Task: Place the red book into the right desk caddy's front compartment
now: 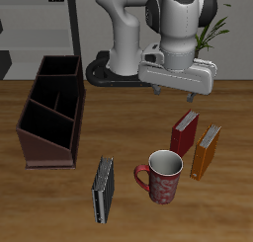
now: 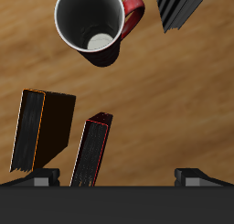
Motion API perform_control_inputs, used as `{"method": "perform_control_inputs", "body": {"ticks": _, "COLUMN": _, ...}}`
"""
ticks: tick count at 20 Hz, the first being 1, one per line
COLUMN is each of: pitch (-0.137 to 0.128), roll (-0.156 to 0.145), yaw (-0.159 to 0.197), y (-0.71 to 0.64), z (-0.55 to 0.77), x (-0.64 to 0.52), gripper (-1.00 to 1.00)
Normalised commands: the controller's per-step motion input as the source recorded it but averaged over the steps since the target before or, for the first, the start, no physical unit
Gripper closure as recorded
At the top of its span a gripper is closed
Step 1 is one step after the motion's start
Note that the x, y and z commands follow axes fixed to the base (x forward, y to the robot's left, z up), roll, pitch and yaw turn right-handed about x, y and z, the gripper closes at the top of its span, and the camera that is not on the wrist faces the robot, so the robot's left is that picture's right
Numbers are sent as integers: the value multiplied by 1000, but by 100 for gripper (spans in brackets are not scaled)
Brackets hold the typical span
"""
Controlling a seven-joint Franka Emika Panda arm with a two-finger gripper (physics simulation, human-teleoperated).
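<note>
Three books stand on the worktop (image 1: 128, 211), none touched yet. Your gripper (image 1: 185, 80) hangs above the red book (image 1: 184, 133), not gripping anything. Jaws are spread wide: in the wrist view the two fingertips (image 2: 41, 176) sit well apart with bare wood between them.

Red book (image 2: 92, 150) stands upright on its edge, page edges up, just off the jaw line toward one fingertip, not centred between them. Orange-brown book (image 2: 44, 129) stands just beside it, on the far side from the gap. Mug (image 1: 162, 176) sits near both, farther from the jaws. Black-grey book (image 1: 103, 190) lies well apart from the jaws.

Right desk caddy (image 1: 51, 113) is well apart from the jaws, across the worktop, not in the wrist view.

Step in hand, by my read: approach before the grasp. Next move calls for shifting sideways so the red book sits midway between the fingertips, then descending and closing across the covers. Watch the orange-brown neighbour: one finger must go into the narrow gap between the two books.
</note>
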Motion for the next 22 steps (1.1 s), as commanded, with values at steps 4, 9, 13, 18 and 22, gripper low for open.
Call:
{"method": "perform_control_inputs", "body": {"ticks": 4, "pitch": -7, "roll": -6, "yaw": -4, "y": 48, "z": -188, "x": 36, "gripper": -100}}
{"method": "perform_control_inputs", "body": {"ticks": 9, "pitch": -19, "roll": -20, "yaw": -9, "y": 58, "z": -174, "x": 12, "gripper": -100}}
{"method": "perform_control_inputs", "body": {"ticks": 13, "pitch": 5, "roll": -6, "yaw": -42, "y": 90, "z": -158, "x": 65, "gripper": -100}}
{"method": "perform_control_inputs", "body": {"ticks": 18, "pitch": -4, "roll": -43, "yaw": -6, "y": 4, "z": -138, "x": 74, "gripper": -100}}
{"method": "perform_control_inputs", "body": {"ticks": 22, "pitch": 13, "roll": -3, "yaw": -2, "y": 49, "z": -162, "x": 63, "gripper": -100}}
